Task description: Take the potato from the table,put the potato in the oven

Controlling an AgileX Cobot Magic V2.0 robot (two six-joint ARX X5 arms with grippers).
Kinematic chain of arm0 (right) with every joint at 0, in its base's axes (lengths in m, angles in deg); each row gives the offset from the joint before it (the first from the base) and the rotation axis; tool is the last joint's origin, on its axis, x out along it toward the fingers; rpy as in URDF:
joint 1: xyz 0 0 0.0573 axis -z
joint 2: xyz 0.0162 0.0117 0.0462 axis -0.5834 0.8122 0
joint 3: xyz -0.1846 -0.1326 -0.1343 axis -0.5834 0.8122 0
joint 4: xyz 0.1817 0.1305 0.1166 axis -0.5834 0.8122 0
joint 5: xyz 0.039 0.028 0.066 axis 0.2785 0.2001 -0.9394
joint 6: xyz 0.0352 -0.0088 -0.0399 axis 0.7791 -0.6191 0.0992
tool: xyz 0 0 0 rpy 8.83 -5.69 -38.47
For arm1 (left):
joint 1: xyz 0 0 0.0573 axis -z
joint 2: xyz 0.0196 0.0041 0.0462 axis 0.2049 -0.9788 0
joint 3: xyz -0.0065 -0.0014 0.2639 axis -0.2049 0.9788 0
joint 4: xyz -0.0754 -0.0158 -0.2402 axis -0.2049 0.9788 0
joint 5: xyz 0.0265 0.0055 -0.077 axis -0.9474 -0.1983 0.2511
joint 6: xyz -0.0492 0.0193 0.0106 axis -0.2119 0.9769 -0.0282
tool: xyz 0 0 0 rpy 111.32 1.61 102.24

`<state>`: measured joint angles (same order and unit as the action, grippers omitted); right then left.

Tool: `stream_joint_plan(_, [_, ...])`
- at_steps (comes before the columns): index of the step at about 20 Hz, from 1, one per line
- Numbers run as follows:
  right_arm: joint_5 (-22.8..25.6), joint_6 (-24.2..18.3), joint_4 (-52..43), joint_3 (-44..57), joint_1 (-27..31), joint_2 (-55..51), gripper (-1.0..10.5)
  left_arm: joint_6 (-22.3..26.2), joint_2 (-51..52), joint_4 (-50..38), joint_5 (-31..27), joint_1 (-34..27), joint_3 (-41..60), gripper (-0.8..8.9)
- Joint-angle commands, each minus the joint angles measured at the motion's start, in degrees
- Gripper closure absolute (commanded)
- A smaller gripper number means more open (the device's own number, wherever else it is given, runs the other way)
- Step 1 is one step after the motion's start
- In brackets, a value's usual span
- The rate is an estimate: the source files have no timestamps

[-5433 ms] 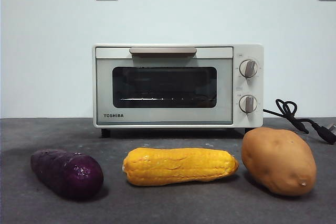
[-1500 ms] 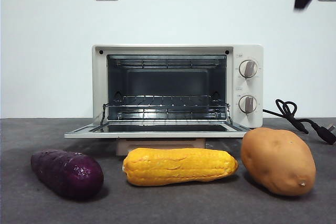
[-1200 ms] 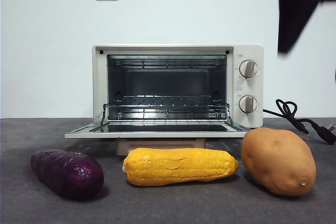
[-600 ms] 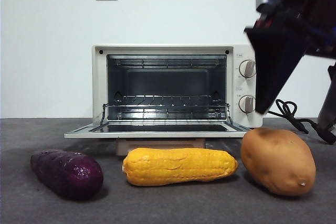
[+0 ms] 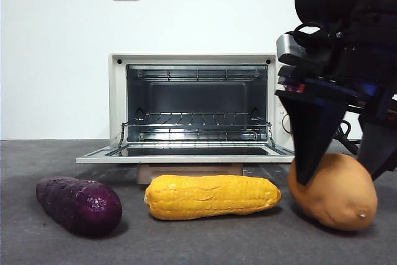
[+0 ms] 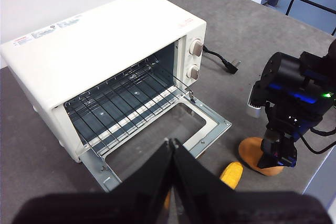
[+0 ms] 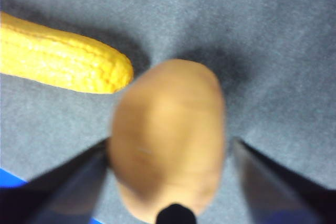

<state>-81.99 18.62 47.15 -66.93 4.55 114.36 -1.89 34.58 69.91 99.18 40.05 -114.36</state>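
Observation:
The tan-brown potato (image 5: 340, 202) lies on the dark grey table (image 5: 205, 243) at the right, in front of the cream TOSHIBA oven (image 5: 118, 100). The oven's door (image 5: 186, 153) is folded down flat, with the wire rack showing inside. My right gripper (image 5: 340, 175) has come down over the potato (image 7: 168, 129) and is open. One jaw stands on each side; one touches the skin, the other stands apart. My left gripper (image 6: 172, 145) is shut on nothing, high above the table in front of the oven (image 6: 105, 51).
A yellow corn cob (image 5: 212, 197) lies just left of the potato, close to the right gripper's near jaw. A dark purple sweet potato (image 5: 79, 206) sits at the far left. The oven's black cord (image 6: 220, 61) trails behind the potato.
The oven door, shut in the earliest frame, now lies open. The right arm dropped from the upper right corner down over the potato, which shifted slightly to the right.

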Motion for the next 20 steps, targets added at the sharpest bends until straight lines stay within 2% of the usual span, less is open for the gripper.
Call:
stream_joint_plan(1, [0.2,0.3,0.1,0.5,-0.1,0.1,9.6,-0.3,0.1,-0.1,-0.2,-0.1,0.3,8.21])
stream_joint_plan(4, [0.2,0.3,0.1,0.5,-0.2,-2.5,9.6,-0.2,0.1,-0.1,-0.3,-0.1,0.3,8.21])
stream_joint_plan(9, [-0.3,2.6,-2.6,0.5,-1.2,-12.6,9.6,1.4,0.0,-0.1,-0.4,-0.1,0.3,8.21])
stream_joint_plan(13, [-0.3,6.1,-16.5,0.5,-1.2,-12.8,9.6,2.3,0.0,0.3,-0.4,-0.1,0.3,8.21])
stream_joint_plan(20, [0.0,17.2,-47.3,0.5,-1.2,1.8,9.6,2.3,0.0,3.7,-0.4,-0.1,0.3,8.21])
